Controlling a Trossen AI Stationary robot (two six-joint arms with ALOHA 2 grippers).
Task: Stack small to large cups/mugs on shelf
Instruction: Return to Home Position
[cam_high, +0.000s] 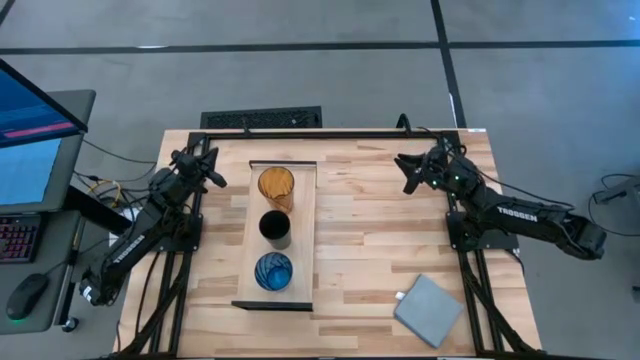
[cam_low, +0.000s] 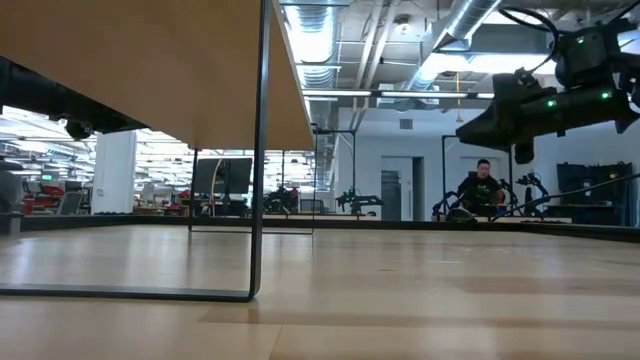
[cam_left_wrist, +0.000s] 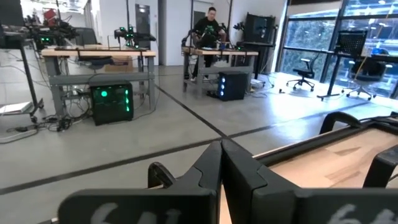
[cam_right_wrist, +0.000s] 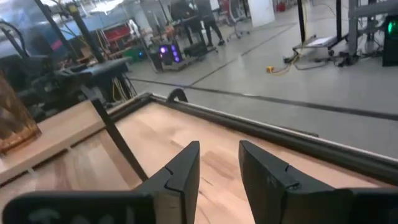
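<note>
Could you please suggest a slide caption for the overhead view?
Translucent amber cup, black cup and translucent blue cup line the light-wood shelf; left gripper and right gripper flank it, empty.

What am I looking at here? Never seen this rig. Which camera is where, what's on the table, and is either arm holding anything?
Two dark robot arms, each ending in a two-finger gripper, work at a slatted wooden table. The high view looks straight down on it. There the left gripper and right gripper hover away from the objects. Between the arms, nearer the left one, stands the shelf. On it, in a row, are an amber cup, a black cup and a blue cup. A grey pad lies apart, by the right arm. The low view looks level across the tabletop, under the shelf. Each wrist view looks past that arm's own fingers: left shut, right open, both empty.
</note>
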